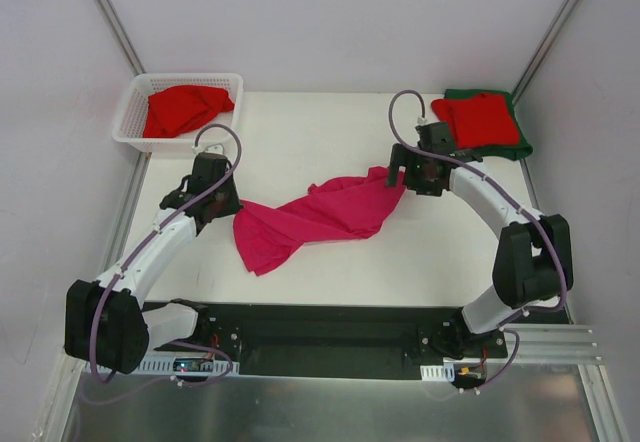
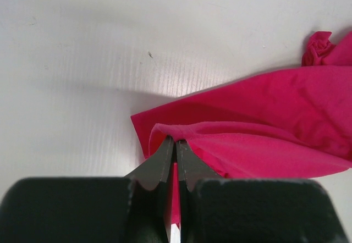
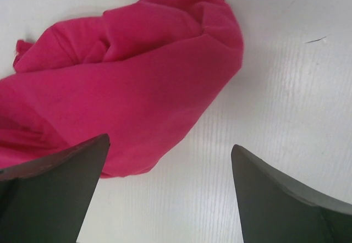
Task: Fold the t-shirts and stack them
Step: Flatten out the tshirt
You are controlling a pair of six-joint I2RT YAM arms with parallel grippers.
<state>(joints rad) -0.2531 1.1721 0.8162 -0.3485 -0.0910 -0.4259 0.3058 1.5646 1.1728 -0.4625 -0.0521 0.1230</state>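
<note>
The pink shirt (image 1: 315, 217) is limp and light and bunches easily. The left gripper (image 2: 175, 143) pinches its left edge; the right gripper (image 3: 169, 144), spread wide, should take the right end.

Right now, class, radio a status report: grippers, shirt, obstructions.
Left gripper shut on pink t-shirt edge. Right gripper open at its other end. Unfolded, bunched; nothing blocking.

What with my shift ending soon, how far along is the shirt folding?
Done: a folded red shirt lies on a green shirt at the far right. In hand: the pink shirt, bunched mid-table, with the left fingers shut on one edge and the right fingers open at its other end. Left: folding it, plus the red one in the basket.
</note>
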